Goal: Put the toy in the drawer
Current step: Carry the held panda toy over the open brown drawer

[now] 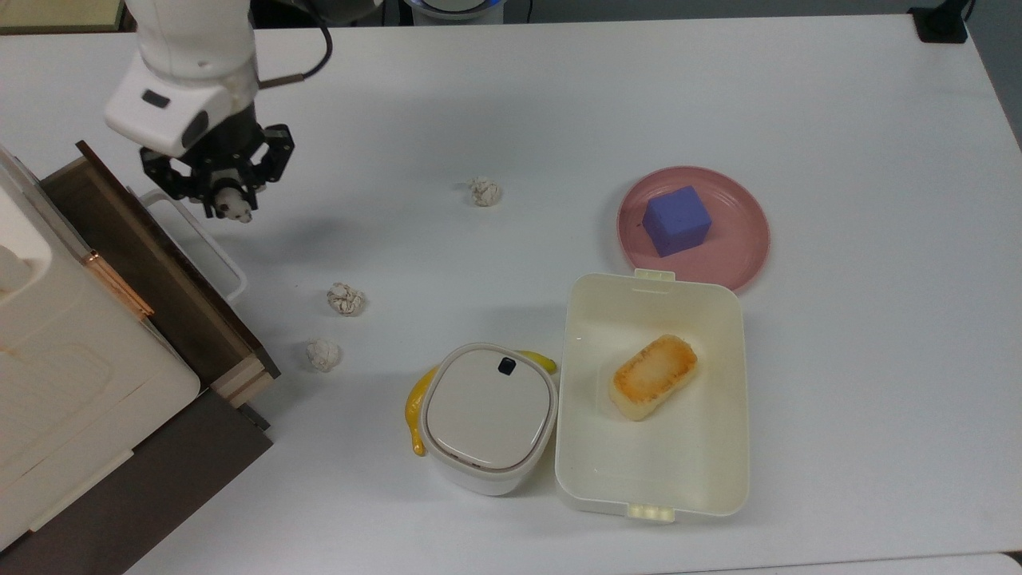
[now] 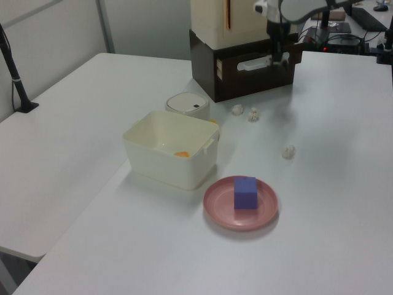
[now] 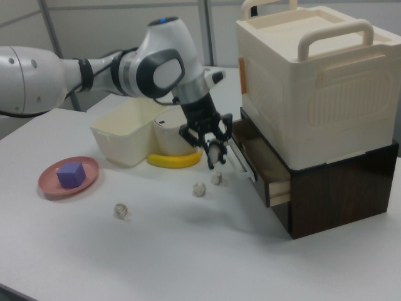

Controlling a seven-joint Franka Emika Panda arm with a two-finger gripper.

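Gripper point(image 1: 227, 201) clenched on panda figurine point(image 1: 231, 209), raised above the desk point(image 1: 798, 96) beside the open drawer's point(image 1: 152, 263) white handle point(image 1: 200, 239).

The end effector point(image 1: 227, 200) hung above the worktop point(image 1: 559, 104), just beside the white loop handle point(image 1: 196, 239) of the drawer point(image 1: 136, 239), which stood pulled open with its dark cavity exposed. The cream cabinet top point(image 1: 48, 351) overhung the drawer's back part. In the top view, two paper balls point(image 1: 346, 299) lay below the end effector, near the drawer front, and a third point(image 1: 485, 191) sat well apart to the top view's right. Bare worktop ran between them.
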